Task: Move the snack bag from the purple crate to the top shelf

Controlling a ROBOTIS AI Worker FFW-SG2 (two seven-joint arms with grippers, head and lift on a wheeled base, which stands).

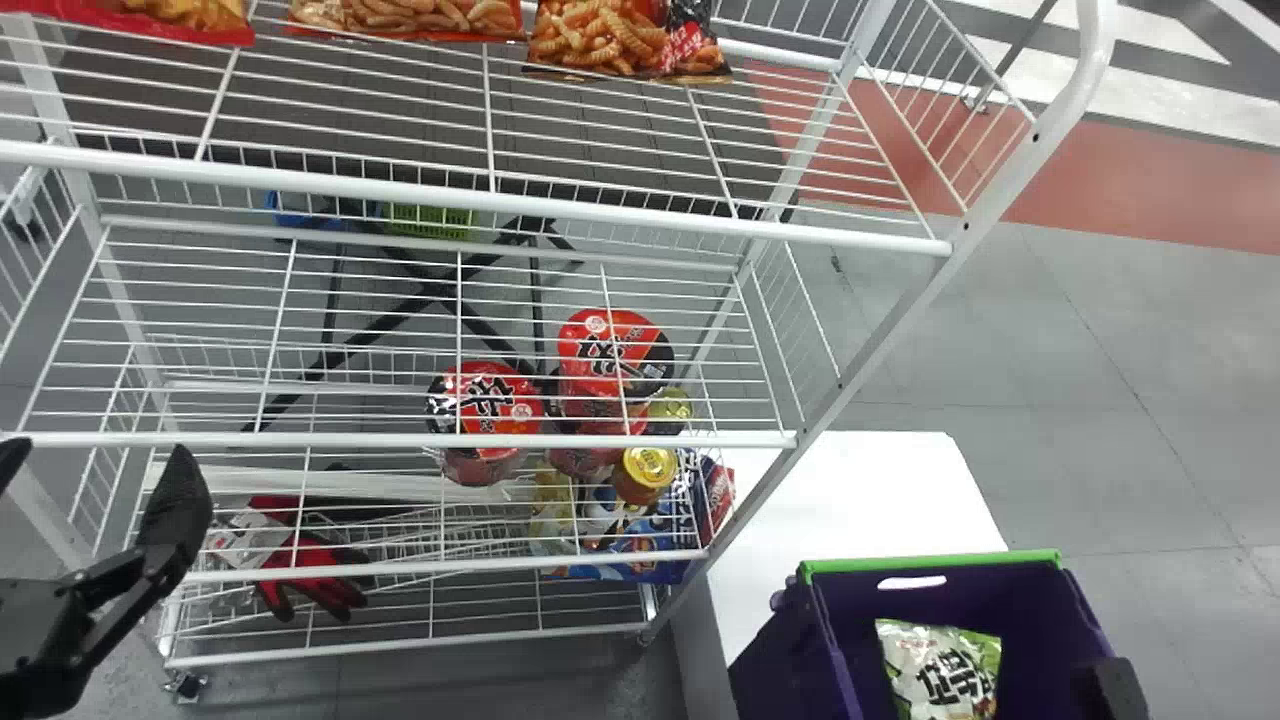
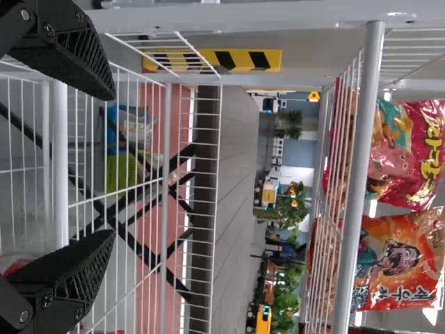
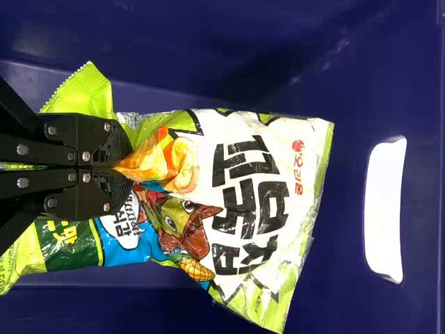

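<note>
The snack bag point(image 1: 940, 668), white and green, lies inside the purple crate point(image 1: 835, 640) at the head view's lower right. My right gripper point(image 1: 1118, 688) is partly visible at the crate's right side. In the right wrist view that gripper point(image 3: 125, 167) has its fingers together, pinching the film of the snack bag point(image 3: 250, 202) near its middle. My left gripper point(image 1: 98, 465) stands open at the rack's left front; in its wrist view the left gripper point(image 2: 110, 165) has nothing between its fingertips. The top shelf point(image 1: 480, 195) is white wire, with snack bags along its far part.
Lower rack levels hold red cup noodles point(image 1: 487, 400), a yellow-lidded can point(image 1: 645, 470) and red-black gloves point(image 1: 310, 575). A white table point(image 1: 870, 490) stands between rack and crate. The rack's slanting right post point(image 1: 880, 345) rises beside the crate's side. Orange and red bags point(image 2: 396, 261) lie behind a shelf rail.
</note>
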